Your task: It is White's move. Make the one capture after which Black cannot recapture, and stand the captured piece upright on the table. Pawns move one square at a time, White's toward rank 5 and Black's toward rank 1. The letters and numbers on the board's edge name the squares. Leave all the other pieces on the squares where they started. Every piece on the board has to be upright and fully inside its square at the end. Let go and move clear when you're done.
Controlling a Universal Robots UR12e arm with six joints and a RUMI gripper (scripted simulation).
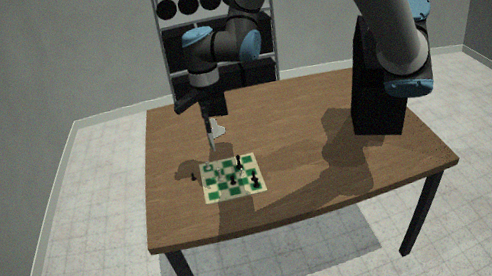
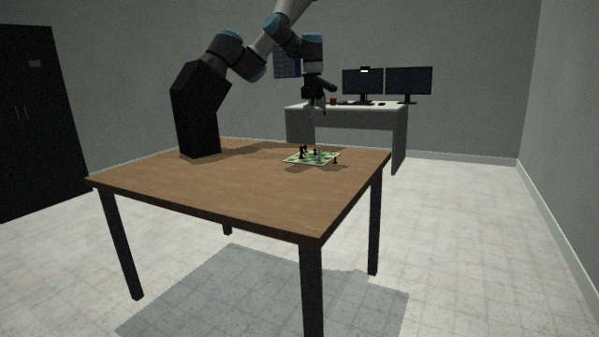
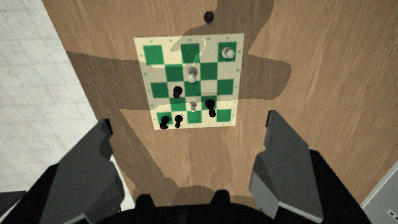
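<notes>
Grey walls and a pale tiled floor surround a brown wooden table (image 1: 303, 113) on dark legs, with a metal shelving unit (image 1: 216, 26) behind it in the top view and a grey desk (image 2: 346, 119) carrying two monitors (image 2: 386, 80) behind it in the exterior view. On the table, near one edge, lies a small green-and-cream chessboard (image 1: 232, 177). The arm's black base block (image 2: 197, 109) stands on the far part of the table, well apart from the board.

The tool (image 3: 192, 150) hangs high above the table, just off the board's edge, pointing straight down; its two grey fingers stand spread wide with nothing between them. In the wrist view the whole board shows between and beyond them.

Seen from the wrist, the board holds several upright pieces. A white piece (image 3: 228, 52) sits in a corner square of the far row, a second white piece (image 3: 192, 74) stands near the board's middle, and a smaller white piece (image 3: 194, 105) stands closer to the near rows. Black pieces stand at (image 3: 177, 92), (image 3: 210, 105), (image 3: 178, 120) and (image 3: 164, 121), the last two in the nearest row. Exact square names are too small to read.

One small black pawn (image 3: 208, 17) stands upright on the bare table just beyond the board's far edge, apart from it; the top view shows it beside the board at (image 1: 193, 177).
</notes>
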